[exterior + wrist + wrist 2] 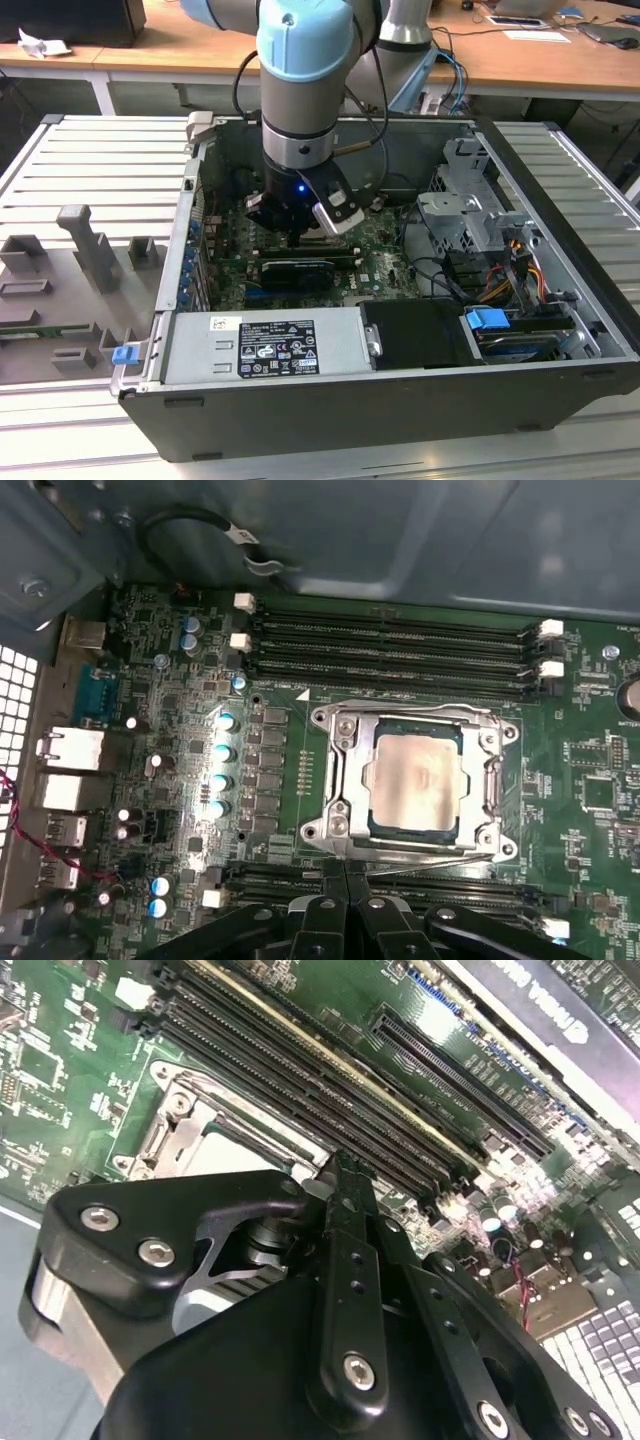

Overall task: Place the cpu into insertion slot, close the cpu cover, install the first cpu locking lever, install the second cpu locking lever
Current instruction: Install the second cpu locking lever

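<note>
- The black two-finger gripper, fingers pressed together and holding nothing, is hovering just beside the socket.
- The pale square metal-topped cpu is sitting in the socket under the closed silvery frame-shaped cpu cover.

Access: case open on top | Socket zone: cpu cover closed flat over cpu, open space above it | Obstacles: memory slots on both sides of the socket; drive cage and power supply flank the motherboard

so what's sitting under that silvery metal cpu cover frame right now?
In the first wrist view, the silvery square cpu cover lies flat over the socket; the pale beige-silver cpu shows through its open middle. The cpu's edges and the socket contacts beneath are covered.
</note>
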